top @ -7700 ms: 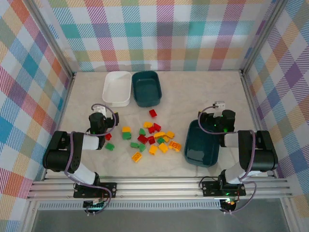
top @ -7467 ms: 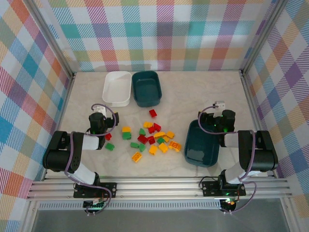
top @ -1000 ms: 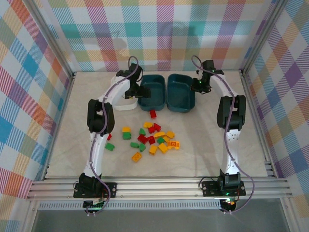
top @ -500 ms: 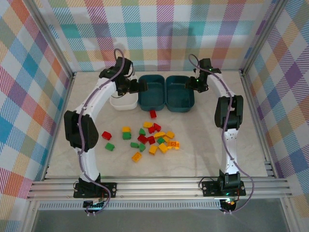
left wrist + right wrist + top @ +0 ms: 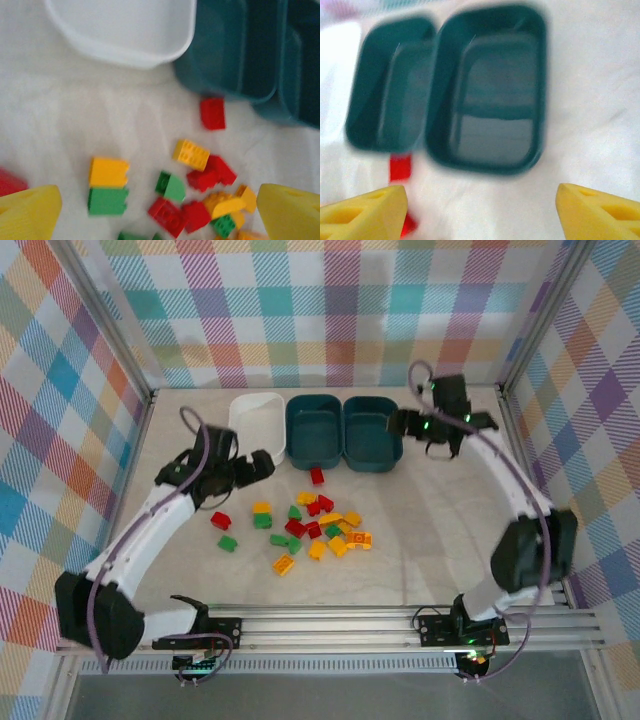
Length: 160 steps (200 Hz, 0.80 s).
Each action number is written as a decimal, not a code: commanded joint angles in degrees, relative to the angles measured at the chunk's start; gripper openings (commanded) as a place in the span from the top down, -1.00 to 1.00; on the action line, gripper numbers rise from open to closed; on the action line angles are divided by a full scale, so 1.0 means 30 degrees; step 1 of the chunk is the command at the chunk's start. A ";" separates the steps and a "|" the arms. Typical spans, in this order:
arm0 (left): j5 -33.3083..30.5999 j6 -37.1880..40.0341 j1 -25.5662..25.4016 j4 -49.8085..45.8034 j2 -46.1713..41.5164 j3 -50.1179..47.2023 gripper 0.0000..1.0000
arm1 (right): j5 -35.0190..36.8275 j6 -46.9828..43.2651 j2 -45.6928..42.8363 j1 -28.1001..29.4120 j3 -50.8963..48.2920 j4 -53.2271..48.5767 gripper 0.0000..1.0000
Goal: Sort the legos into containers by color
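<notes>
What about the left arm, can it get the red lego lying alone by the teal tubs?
Probably yes. The left claw is open and close to the red lego, which lies alone on bare table just in front of the left teal tub. Nothing stands between them.

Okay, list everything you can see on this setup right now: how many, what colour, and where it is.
white tub: one, white, far side of the table, left end of the row
left teal tub: one, dark teal, middle of the row
right teal tub: one, dark teal, right end, against its twin
legos: about twenty, red, green and yellow-orange, loose on the table in front of the tubs
table: one, pale marbled
walls: three, multicoloured check, around the table
left hand: one, dark, open, near the white tub, left of the legos
right hand: one, dark, open, beside the right teal tub
</notes>
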 commanded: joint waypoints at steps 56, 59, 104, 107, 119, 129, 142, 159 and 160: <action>0.2878 -0.3452 -0.1529 0.3085 -0.4812 -0.7155 -1.00 | 0.2471 0.4643 -0.5677 0.9334 -1.1099 -0.1288 -0.68; 0.2870 -0.3522 -0.1647 0.3196 -0.4951 -0.7282 -1.00 | 0.2387 0.4845 -0.5648 0.9429 -1.1270 -0.1088 -0.68; 0.2393 -0.3799 -0.2240 0.3077 -0.5901 -0.7594 -1.00 | 0.1429 0.8508 -0.5410 0.9796 -1.2816 0.3596 -0.75; 0.2374 -0.3804 -0.2227 0.3063 -0.5914 -0.7571 -1.00 | 0.1631 0.8716 -0.5277 0.9809 -1.2756 0.3675 -0.76; 0.2308 -0.3890 -0.2257 0.3067 -0.6000 -0.7497 -1.00 | 0.2255 0.9032 -0.4585 0.9811 -1.2439 0.3981 -0.77; 0.2308 -0.3916 -0.2269 0.3059 -0.6000 -0.7425 -1.00 | 0.2698 0.9067 -0.3820 0.9811 -1.1951 0.4000 -0.78; 0.2306 -0.3968 -0.2266 0.2987 -0.5979 -0.7300 -1.00 | 0.2927 0.9026 -0.2739 0.9811 -1.1320 0.4033 -0.78; 0.2294 -0.3910 -0.2266 0.2683 -0.6023 -0.7124 -1.00 | 0.3296 0.9147 -0.1387 0.9811 -1.0665 0.3877 -0.77; 0.2301 -0.3899 -0.2269 0.2675 -0.6051 -0.7105 -1.00 | 0.3302 0.9137 -0.1302 0.9811 -1.0632 0.3892 -0.77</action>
